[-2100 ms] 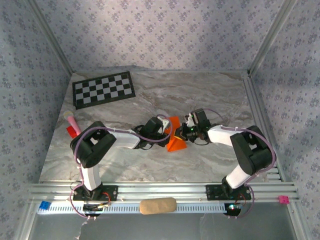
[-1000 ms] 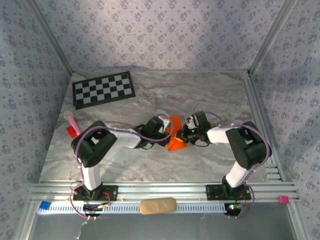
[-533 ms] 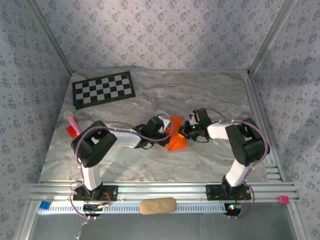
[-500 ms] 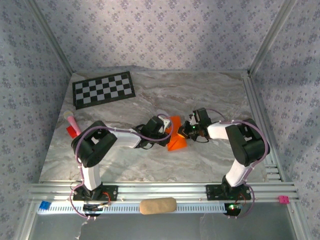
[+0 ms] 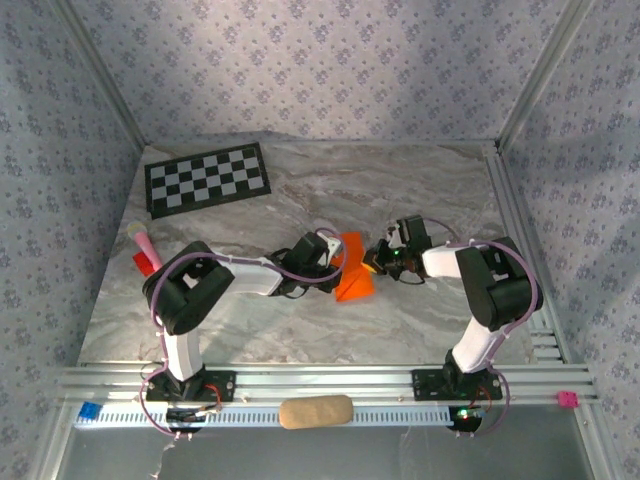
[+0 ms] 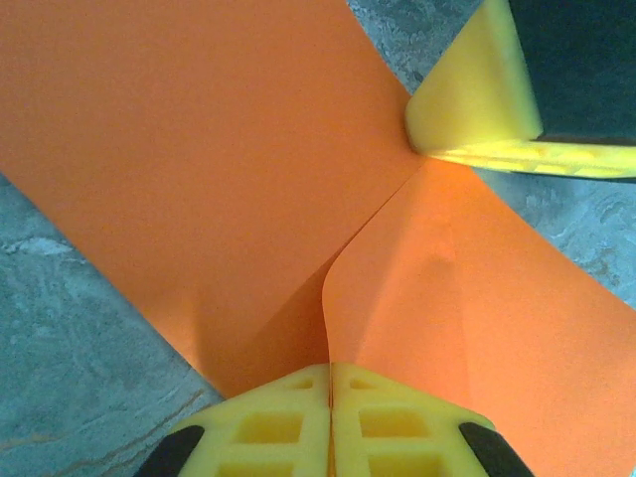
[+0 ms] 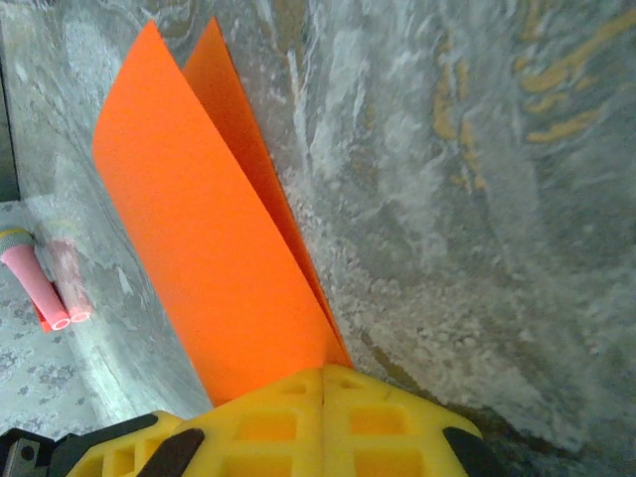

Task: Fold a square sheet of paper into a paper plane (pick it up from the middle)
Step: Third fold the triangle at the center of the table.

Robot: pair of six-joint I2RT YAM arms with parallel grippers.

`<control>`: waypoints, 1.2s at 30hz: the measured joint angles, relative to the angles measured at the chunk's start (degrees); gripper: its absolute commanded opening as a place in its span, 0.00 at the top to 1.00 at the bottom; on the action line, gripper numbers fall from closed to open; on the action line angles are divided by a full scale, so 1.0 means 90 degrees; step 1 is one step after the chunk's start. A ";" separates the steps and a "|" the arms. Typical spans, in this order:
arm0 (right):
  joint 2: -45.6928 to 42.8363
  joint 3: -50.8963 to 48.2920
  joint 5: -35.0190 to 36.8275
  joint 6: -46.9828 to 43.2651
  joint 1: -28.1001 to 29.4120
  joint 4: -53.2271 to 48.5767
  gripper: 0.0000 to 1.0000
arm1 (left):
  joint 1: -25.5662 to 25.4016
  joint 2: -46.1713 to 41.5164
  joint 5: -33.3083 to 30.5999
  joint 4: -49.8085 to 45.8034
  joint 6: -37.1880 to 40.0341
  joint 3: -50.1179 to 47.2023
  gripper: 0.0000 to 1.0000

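The square sheet of paper (image 5: 352,284) is bright orange and folded into two upright flaps, a tent-like shape rather than a paper plane. It stands on the marble table between both arms. My left gripper (image 5: 338,263) is shut on one edge of the sheet (image 6: 199,159), its yellow fingertips (image 6: 298,417) pressed together where the two flaps meet. My right gripper (image 5: 373,262) is shut on the opposite end of the sheet (image 7: 209,238), its yellow fingertips (image 7: 288,417) closed at the fold. The right gripper's finger (image 6: 477,99) shows at the top right of the left wrist view.
A black-and-white checkerboard sheet (image 5: 207,178) lies at the back left. A small red and pink object (image 5: 145,252) rests at the left edge, also seen as the red and pink object (image 7: 45,288). A tan pad (image 5: 315,411) sits on the front rail.
The right arm's wrist has swung a little to the right and back, its gripper still on the paper. The left arm and the orange sheet have hardly moved.
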 measured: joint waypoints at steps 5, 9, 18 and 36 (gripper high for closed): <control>-0.0226 -0.0112 0.0391 0.0019 -0.0022 -0.0027 0.97 | 0.0000 0.0000 0.0000 -0.0007 0.0000 0.0000 0.90; -0.0566 -0.0131 0.0573 -0.0078 -0.0024 -0.0202 0.96 | 0.0000 0.0000 0.0000 -0.0010 0.0000 0.0000 0.90; -0.0695 -0.0083 0.0073 -0.0197 0.0403 -0.0274 0.96 | 0.0000 0.0000 0.0002 -0.0015 0.0000 0.0002 0.90; -0.0015 -0.0046 -0.0248 -0.0143 0.0493 -0.0070 0.97 | 0.0000 0.0000 0.0002 -0.0032 0.0000 0.0005 0.89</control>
